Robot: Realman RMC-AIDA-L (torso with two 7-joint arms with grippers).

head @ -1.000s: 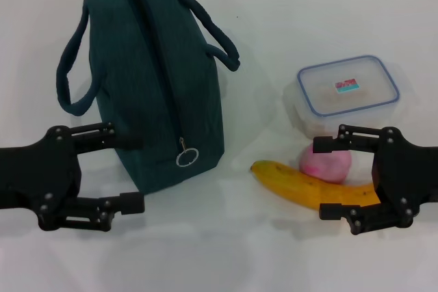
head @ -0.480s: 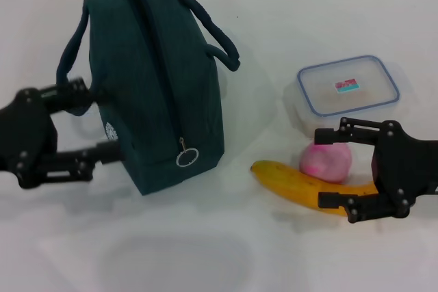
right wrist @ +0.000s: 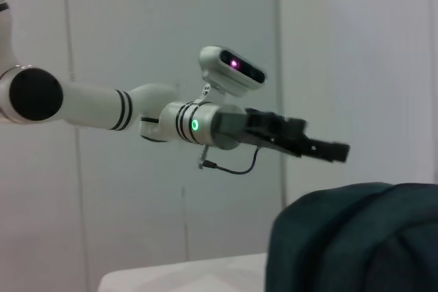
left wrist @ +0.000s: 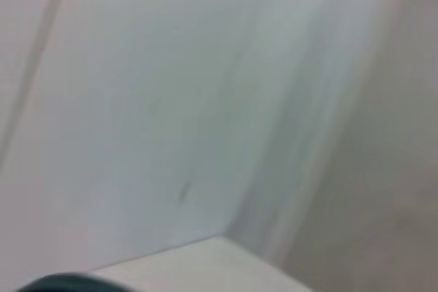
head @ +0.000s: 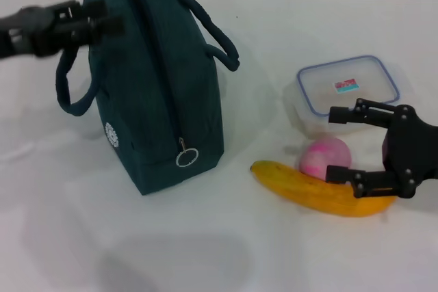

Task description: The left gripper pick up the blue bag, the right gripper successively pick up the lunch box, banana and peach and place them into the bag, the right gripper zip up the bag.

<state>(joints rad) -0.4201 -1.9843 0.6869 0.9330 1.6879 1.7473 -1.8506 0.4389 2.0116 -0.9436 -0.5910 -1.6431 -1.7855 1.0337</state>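
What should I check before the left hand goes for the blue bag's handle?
1. Blue bag upright on the table: ok.
2. Left hand level with the bag's top, beside the near handle: ok.
3. Left hand open: ok.
4. Zip shut, bag needs opening: not ok.
5. Right hand open, empty, over peach and banana: ok.
6. Lunch box lidded, unobstructed: ok.

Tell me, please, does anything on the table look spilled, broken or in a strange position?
Nothing stands out. The blue bag stands upright and zipped; the lunch box is closed, and the banana and peach lie intact beside it.
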